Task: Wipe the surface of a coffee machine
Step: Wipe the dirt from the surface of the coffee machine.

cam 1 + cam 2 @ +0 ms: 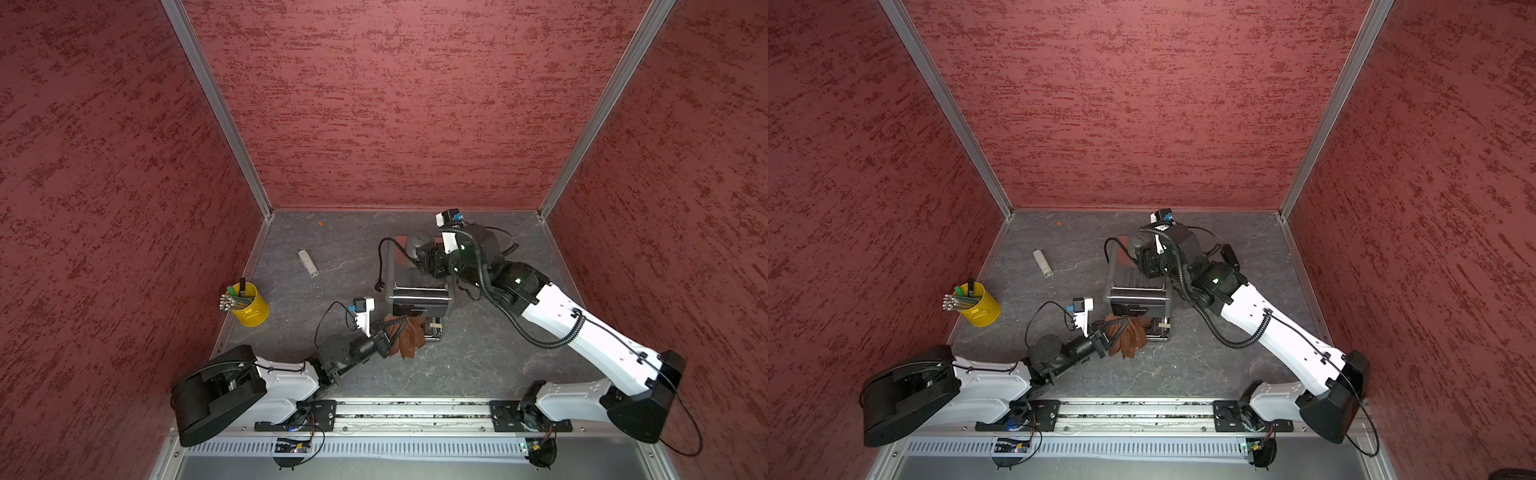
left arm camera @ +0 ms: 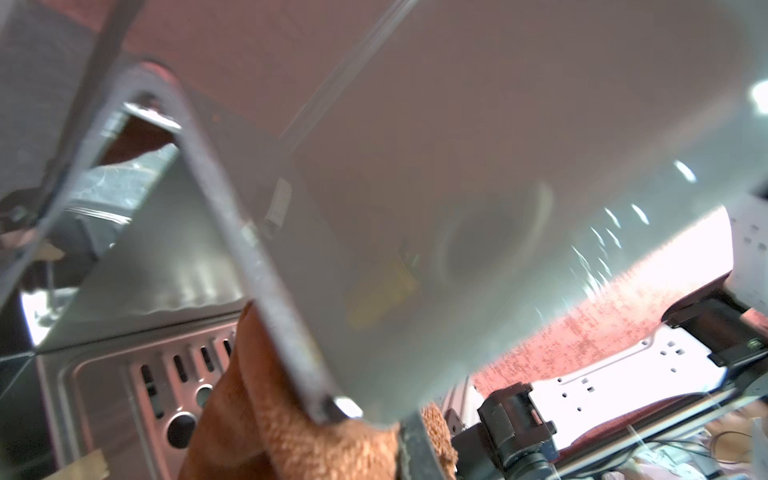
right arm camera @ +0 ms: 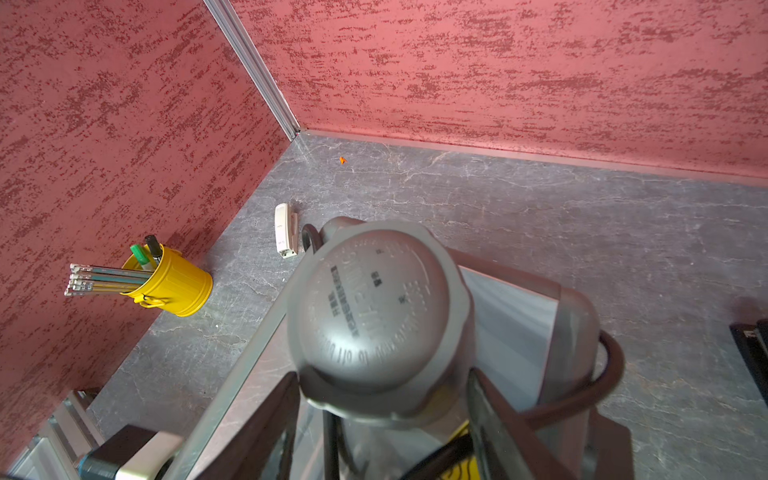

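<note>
**Cloth at the machine's front, dome between the other jaws**

The coffee machine (image 1: 415, 286) stands upright a little right of the middle of the grey table (image 1: 457, 365). Its dark front panel faces the near edge, and both top views show it. Its black cord (image 1: 380, 257) loops off its far left corner and ends on the table just left of it.

The left gripper (image 1: 401, 322) reaches in from the near left, its jaws pressed together on a brown cloth (image 1: 409, 340). The cloth hangs bunched against the near left of the machine, below the front panel and over the drip tray (image 2: 124, 395). The left wrist view is blurred, but it shows the cloth touching the machine's lower corner.

The right gripper (image 3: 382, 374) comes over the machine's far end from the right. Its jaws stand apart, one on each side of the grey dome (image 3: 374, 311) on the machine's top. Whether they press on the dome cannot be told.

A yellow cup (image 1: 251, 309) of pencils and pens sits by the left wall, well apart from the machine. A small white stick (image 1: 308, 262) lies between the two, farther back.
</note>
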`<state>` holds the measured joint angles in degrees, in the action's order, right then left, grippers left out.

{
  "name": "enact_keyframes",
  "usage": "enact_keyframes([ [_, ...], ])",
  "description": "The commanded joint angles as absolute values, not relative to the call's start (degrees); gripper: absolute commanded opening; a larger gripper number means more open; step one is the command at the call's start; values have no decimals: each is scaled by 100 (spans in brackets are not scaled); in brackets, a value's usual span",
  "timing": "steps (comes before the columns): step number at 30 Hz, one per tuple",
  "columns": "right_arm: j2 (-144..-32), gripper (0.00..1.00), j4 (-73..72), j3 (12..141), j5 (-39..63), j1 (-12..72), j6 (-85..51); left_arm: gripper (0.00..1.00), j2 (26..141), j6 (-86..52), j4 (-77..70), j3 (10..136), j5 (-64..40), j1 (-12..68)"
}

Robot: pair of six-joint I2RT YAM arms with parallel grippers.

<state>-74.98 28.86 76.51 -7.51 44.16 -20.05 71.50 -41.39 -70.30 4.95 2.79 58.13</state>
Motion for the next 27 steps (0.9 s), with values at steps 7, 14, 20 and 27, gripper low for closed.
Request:
enact_keyframes([
  [7, -7306, 64, 3336, 7454, -813, 4447, -1907, 0, 7958, -3544, -7986, 1032, 1549, 6598],
  [14, -7134, 64, 3377, 7353, -884, 4447, -1887, 0, 8709, -3220, -8077, 1667, 1924, 6957],
  [20, -7049, 64, 3455, 7339, -976, 4447, -1837, 0, 9067, -3111, -8080, 1937, 2329, 7118],
  [27, -7131, 64, 3499, 7330, -923, 4447, -1868, 0, 8950, -3319, -8086, 1533, 2972, 7129],
])
